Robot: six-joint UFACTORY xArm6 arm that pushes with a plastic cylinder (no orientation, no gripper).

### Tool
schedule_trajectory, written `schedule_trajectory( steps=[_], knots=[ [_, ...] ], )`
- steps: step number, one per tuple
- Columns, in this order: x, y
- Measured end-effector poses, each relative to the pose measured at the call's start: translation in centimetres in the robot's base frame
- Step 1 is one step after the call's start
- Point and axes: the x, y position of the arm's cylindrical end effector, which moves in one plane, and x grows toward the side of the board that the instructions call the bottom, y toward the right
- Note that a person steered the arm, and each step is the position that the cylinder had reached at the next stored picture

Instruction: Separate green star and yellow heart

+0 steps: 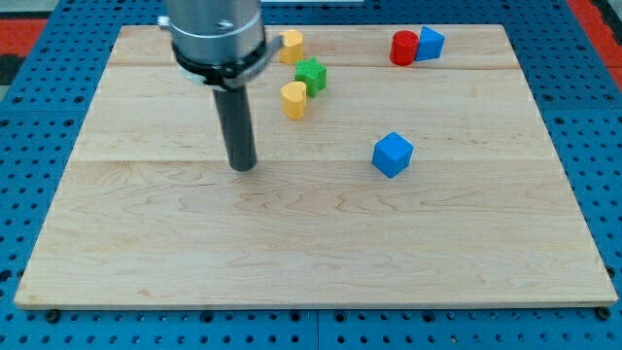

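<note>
The green star [311,75] lies near the view's top, a little left of the middle. A yellow heart-like block [293,99] touches its lower left side. A second yellow block [292,45] sits just above and left of the star. My tip [242,166] rests on the wooden board [311,243], left of and below the lower yellow block, a short gap away from it.
A red block [404,48] and a blue block [429,43] touch each other at the view's top right. A blue cube [393,154] sits right of the middle. The board lies on a blue perforated table.
</note>
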Motion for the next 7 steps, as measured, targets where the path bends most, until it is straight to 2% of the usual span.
schedule_trajectory(
  steps=[3,4,5,6,7],
  knots=[
    [-10.5,-0.3],
    [-11.3,2.6],
    [-9.2,3.4],
    [-8.8,7.6],
    [-11.0,8.0]
  ],
)
